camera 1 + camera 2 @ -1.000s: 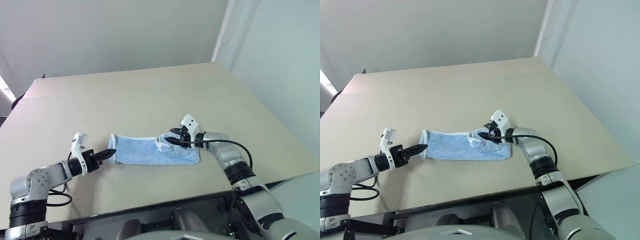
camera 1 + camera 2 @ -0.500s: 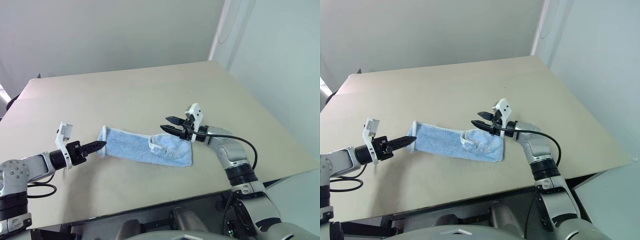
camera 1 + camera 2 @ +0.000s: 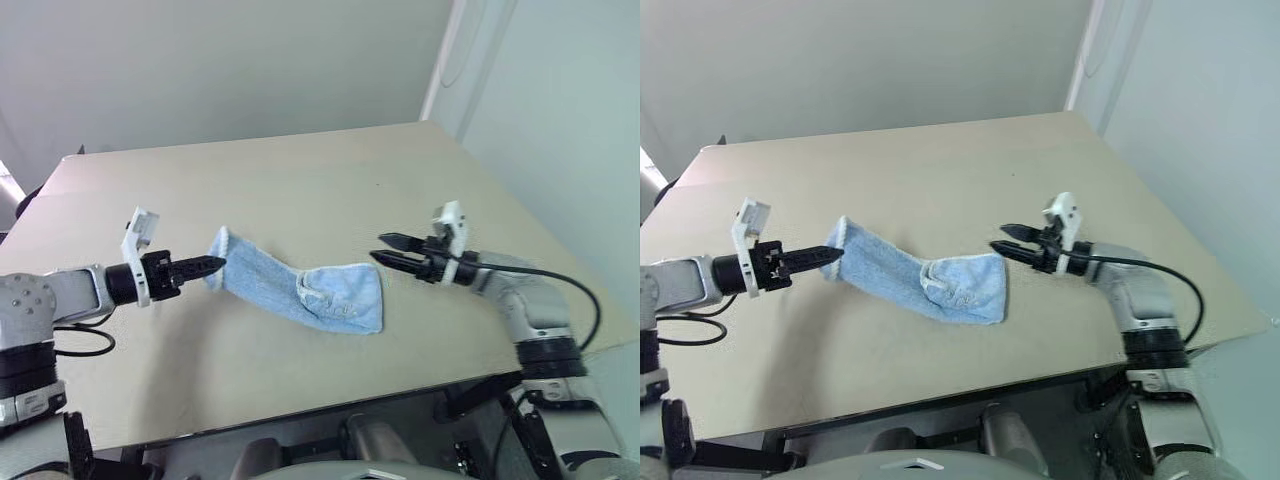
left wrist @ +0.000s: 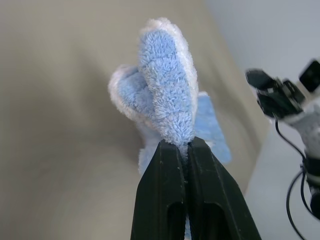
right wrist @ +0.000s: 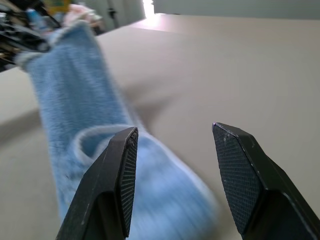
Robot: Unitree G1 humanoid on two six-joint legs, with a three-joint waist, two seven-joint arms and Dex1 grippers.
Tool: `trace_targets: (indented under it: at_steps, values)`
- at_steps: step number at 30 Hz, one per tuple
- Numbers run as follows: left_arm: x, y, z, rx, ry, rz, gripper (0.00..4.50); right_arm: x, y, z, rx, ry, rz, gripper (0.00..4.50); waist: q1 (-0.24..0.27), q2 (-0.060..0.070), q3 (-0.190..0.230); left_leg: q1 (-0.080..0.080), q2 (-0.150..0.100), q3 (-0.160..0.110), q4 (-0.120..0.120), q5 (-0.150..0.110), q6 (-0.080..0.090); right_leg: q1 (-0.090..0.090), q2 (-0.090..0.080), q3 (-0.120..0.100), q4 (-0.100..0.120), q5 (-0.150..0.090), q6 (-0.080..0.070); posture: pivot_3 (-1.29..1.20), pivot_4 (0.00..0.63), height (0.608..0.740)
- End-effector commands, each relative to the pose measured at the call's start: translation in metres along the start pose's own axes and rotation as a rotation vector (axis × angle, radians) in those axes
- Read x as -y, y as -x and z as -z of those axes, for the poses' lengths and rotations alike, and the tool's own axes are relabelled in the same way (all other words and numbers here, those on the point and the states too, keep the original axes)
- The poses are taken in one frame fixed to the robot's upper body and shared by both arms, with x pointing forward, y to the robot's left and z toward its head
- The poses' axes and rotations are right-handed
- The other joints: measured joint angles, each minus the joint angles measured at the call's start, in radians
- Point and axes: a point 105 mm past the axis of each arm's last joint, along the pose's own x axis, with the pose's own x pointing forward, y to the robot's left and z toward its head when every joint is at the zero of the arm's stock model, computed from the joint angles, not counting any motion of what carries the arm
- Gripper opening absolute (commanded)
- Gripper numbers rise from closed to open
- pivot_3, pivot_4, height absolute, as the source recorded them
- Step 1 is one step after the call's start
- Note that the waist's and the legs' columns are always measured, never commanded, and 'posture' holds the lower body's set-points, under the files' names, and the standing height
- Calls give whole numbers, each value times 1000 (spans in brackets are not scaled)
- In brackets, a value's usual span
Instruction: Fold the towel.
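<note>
left gripper (image 3: 217,263) pinches one end of the fluffy blue terry towel (image 3: 300,289), right gripper (image 3: 383,249) spread apart.

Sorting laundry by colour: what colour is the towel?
Light blue with white edging; the towel shows best in the left wrist view.

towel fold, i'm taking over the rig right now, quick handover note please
Left tool: shut on one end of the towel, that end lifted off the table.
Right tool: open, empty, in the air beside the towel's other end, not touching it.
Towel: a narrow light-blue band, its far end lying folded back over itself on the table.
Done: towel looks folded lengthwise.
Left: likely fold the held end across over the far end.
</note>
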Motion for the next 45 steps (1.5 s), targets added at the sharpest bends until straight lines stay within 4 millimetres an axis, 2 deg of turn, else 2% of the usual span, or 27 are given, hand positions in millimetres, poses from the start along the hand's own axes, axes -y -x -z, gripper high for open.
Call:
trace_targets:
  at_steps: [1, 6, 13, 17, 22, 28, 29, 30, 32, 35, 37, 39, 42, 45]
  values:
    - [16, -27, -5, -65, -47, 57, 31, 5, 19, -12, 17, 37, 59, 2482, 6, 0, 0, 0, 0, 0, 0, 0, 0, 0, 0, 0, 0, 0, 0, 0, 0, 740]
    - [22, -69, 2, -137, -73, 118, 31, 12, 34, -9, 39, 17, 167, 2482, 9, 0, 0, 0, -1, 3, 0, 0, 0, 2, 2, 2, 1, 0, 0, 0, 0, 740]
    - [48, -118, 17, -204, -111, 271, 31, 14, 50, 2, 36, -7, 282, 2482, 21, 0, 0, 0, -1, 2, 0, 0, 0, 2, 2, 3, 1, -1, -1, 0, 0, 740]
    - [59, -133, 20, -226, -115, 330, 31, 13, 57, 8, 19, -18, 319, 2482, 21, 0, 1, -1, -1, 3, 0, 0, 0, 2, 2, 4, 0, -1, 0, 0, 0, 740]
    - [59, -154, 40, -281, -99, 338, 31, 16, 60, 16, -8, -30, 367, 2482, 20, 0, 1, 0, -2, 5, 0, 0, 0, 3, 2, 5, 1, -1, 0, 0, 0, 740]
    - [63, -169, 60, -297, -47, 378, 31, 18, 57, 22, -29, -31, 382, 2482, 21, 0, 1, 0, -2, 5, 0, 0, 0, 3, 3, 5, 1, -1, 0, 0, 0, 740]
    - [63, -171, 63, -302, -47, 375, 542, 18, 57, 22, -32, -30, 384, 2482, 21, 0, 1, 0, -2, 4, 0, 0, 0, 3, 3, 5, 1, -1, 0, 0, 0, 740]
    - [62, -172, 65, -307, -53, 372, 709, 18, 57, 22, -34, -27, 386, 2482, 21, 0, 1, -1, -2, 4, 0, 0, 0, 3, 3, 5, 1, -1, 0, 0, 0, 740]
    - [62, -172, 68, -309, -53, 379, 1399, 19, 56, 22, -38, -24, 386, 2482, 19, 0, 1, -1, -2, 5, 0, 0, 0, 3, 3, 6, 1, -1, 0, 0, 0, 740]
    - [69, -164, 63, -267, -75, 441, 2555, 20, 55, 23, -48, -23, 385, 2482, 19, 0, 1, 0, -2, 5, 0, 0, 0, 3, 3, 6, 1, -1, 0, 0, 0, 740]
    - [79, -153, 60, -245, -89, 523, 3230, 20, 53, 23, -47, -23, 379, 2482, 19, 0, 1, 0, -2, 5, 0, 0, 0, 3, 3, 6, 1, -1, 0, 0, 0, 740]
    - [86, -142, 57, -221, -115, 575, 3230, 20, 50, 22, -42, -20, 373, 2482, 19, 0, 1, 0, -1, 5, 0, 0, 0, 3, 3, 6, 1, -1, 0, 0, 0, 740]
    - [89, -139, 52, -156, -202, 572, 3230, 19, 44, 21, -36, -23, 362, 2482, 20, 0, 1, 0, -1, 5, 0, 0, 0, 3, 3, 6, 1, -1, 0, 0, 0, 740]
    - [87, -140, 45, -58, -421, 492, 3230, 18, 40, 23, -29, -20, 352, 2482, 21, 0, 1, 0, -1, 5, 0, 0, 0, 3, 3, 7, 1, -1, 0, 0, 0, 740]
